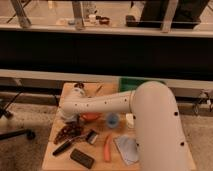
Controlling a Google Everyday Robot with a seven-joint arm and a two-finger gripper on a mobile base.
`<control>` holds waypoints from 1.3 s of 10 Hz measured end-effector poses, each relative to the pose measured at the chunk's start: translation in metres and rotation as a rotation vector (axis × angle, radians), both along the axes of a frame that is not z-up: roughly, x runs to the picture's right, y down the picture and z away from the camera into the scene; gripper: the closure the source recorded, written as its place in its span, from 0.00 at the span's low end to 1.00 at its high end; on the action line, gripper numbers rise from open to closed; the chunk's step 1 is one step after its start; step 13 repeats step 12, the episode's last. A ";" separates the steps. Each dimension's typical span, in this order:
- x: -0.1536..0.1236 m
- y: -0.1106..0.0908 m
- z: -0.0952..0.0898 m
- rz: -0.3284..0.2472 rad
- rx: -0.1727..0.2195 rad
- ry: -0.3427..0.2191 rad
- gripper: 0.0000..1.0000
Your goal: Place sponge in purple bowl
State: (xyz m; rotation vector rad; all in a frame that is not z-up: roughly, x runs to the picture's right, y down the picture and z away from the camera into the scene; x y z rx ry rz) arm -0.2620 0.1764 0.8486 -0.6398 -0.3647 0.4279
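Camera view: the robot's white arm (107, 102) reaches from the right across a small wooden table (50, 159) to its far left side, where the gripper (67, 116) sits low at the table's left edge, just behind the dark red grapes. Whether the gripper is spread, pressed together or pinching anything cannot be told, since the wrist hides it. A small light-blue cup stands near the middle of the table just in front of the arm, between an orange-red bowl (90, 117) on its left and a white cup (130, 120) on its right (apart from the dark red grapes, with the orange-red bowl between them). Nearer the front edge lie a black-handled brush (75, 142), a black rectangular block (82, 158), a slim orange object (107, 147) and a flat grey-blue cloth (127, 148). A green container (131, 84) shows behind the arm at the table's far side.
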 end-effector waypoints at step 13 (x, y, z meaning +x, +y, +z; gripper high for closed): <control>0.007 0.002 0.002 -0.014 -0.010 0.013 0.90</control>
